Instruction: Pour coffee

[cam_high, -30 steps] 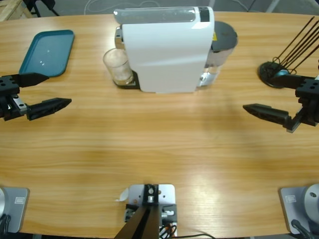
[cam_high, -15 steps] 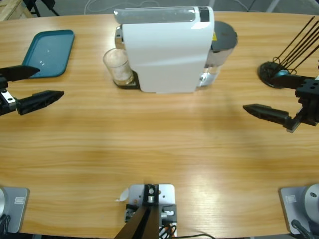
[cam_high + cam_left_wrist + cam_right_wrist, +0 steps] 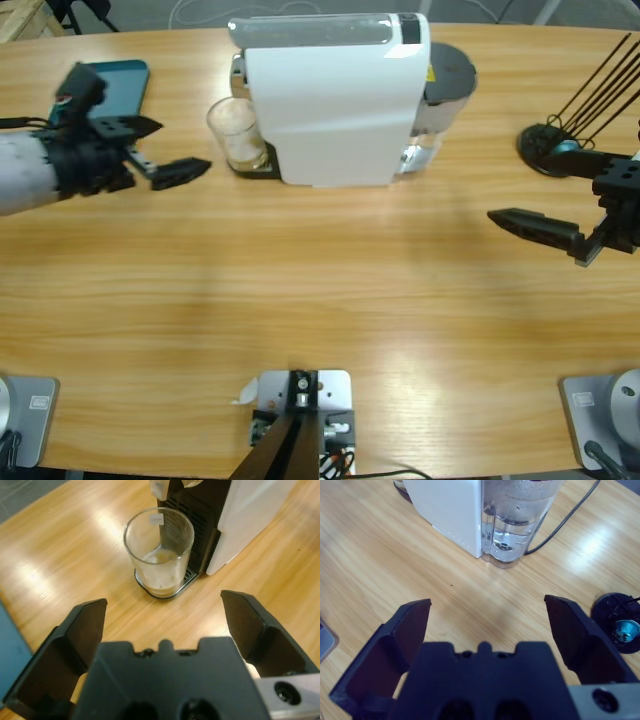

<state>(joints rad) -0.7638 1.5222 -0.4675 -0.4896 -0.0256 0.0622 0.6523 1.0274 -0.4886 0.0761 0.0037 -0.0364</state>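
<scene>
A long wooden table (image 3: 330,290) with a pale, streaked grain carries everything. Towards its far edge stands a white coffee machine (image 3: 330,100), its clear water tank (image 3: 517,515) at the right end with a black cable (image 3: 570,515) trailing off behind. A teal tray (image 3: 125,85) lies flat at the far left. At the far right sits a round black base (image 3: 545,148), perhaps a capsule stand, with thin black rods rising from it.

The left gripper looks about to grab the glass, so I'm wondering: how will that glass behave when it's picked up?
The glass looks clear, smooth and straight-walled, so it may slip in the left gripper's hard black jaws. It seems light, holding only a shallow layer of coffee. Tall on a narrow base on the drip tray, it could tip if nudged high up.
</scene>
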